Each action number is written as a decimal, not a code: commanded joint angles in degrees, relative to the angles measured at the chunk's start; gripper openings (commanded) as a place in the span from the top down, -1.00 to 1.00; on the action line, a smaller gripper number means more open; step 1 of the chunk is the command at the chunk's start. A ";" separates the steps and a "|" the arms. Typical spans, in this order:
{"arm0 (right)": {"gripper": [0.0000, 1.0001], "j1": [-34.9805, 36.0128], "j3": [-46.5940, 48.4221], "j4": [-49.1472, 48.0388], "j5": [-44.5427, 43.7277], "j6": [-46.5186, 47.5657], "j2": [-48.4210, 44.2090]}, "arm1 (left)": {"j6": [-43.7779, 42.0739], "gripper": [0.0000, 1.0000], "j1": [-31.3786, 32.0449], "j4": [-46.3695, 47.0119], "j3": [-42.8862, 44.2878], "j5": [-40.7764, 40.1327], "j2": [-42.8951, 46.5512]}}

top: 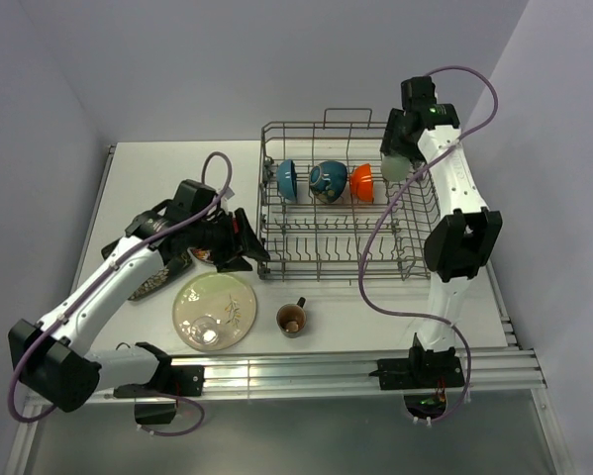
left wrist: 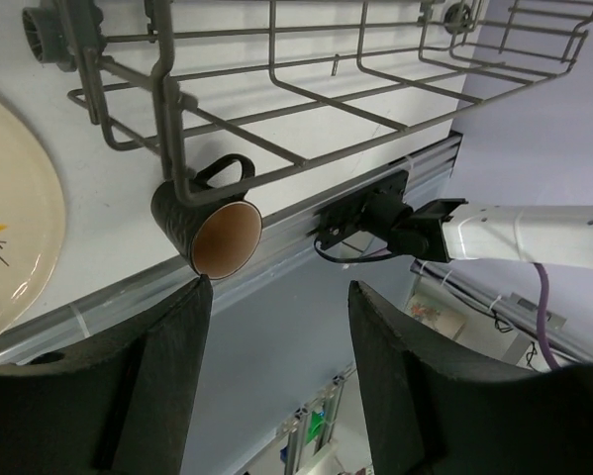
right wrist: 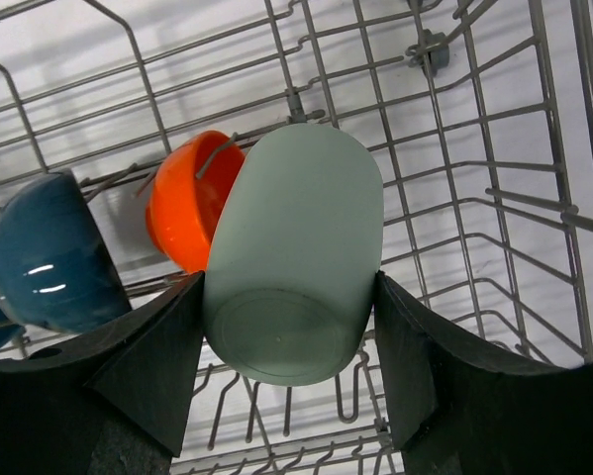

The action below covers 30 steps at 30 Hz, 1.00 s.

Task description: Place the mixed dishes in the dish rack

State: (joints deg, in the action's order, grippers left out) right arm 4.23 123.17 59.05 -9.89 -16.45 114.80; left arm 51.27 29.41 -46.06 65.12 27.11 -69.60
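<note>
The right gripper (right wrist: pixel 289 285) is clenched on the cup (right wrist: pixel 301 198). Both fingers press its sides, and the cup's base faces the wrist camera. The cup hangs over the far right part of the rack (top: pixel 326 126), just right of the orange bowl (top: pixel 361 182). From the wrist view I cannot tell whether cup and bowl touch.

Three bowls stand on edge in the rack's far row. From left to right they are a blue bowl (top: pixel 287 178), a darker blue bowl (top: pixel 328 181) and the orange one. The near rows of tines hold nothing.

The left gripper (left wrist: pixel 276 297) is released: its fingers (left wrist: pixel 167 376) stand apart with nothing between them. It sits high over the table (top: pixel 157 178), just beside the rack's near left corner. A saucer (top: pixel 203 255) shows red just left of it, partly hidden by the wrist. Dark plates (top: pixel 159 281) lie farther left, mostly under the left arm.

Near of the rack, the plate (top: pixel 227 297) lies flat on the table. A glass (top: pixel 207 333) seems to stand on its near part, though it is hard to make out. The mug (top: pixel 292 319) stands upright just right of the plate, near the rack's near edge but apart from it. Its mouth faces up and its handle points toward the rack.
</note>
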 commanded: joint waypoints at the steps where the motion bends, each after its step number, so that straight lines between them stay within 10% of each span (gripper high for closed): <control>1: 1.00 -0.36 4.09 -1.21 -2.50 1.95 1.47 | -4.33 -0.25 1.26 -0.26 3.60 2.76 -2.64; 18: 1.00 -0.98 6.29 -3.76 1.71 0.80 7.97 | -8.99 -0.20 5.83 -5.61 10.20 3.12 -12.31; 23: -0.45 -0.98 7.34 -3.15 3.12 -0.16 9.39 | -9.61 -0.19 6.89 -7.64 8.71 0.84 -13.19; 30: -0.99 -0.80 3.92 -4.11 3.65 0.10 5.44 | -8.20 -0.16 8.03 -4.48 0.72 -0.66 -11.96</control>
State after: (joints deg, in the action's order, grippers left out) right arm 3.70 127.11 56.86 -6.37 -16.34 124.11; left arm 43.22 36.58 -51.57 68.60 27.77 -82.87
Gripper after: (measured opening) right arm 0.991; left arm 0.586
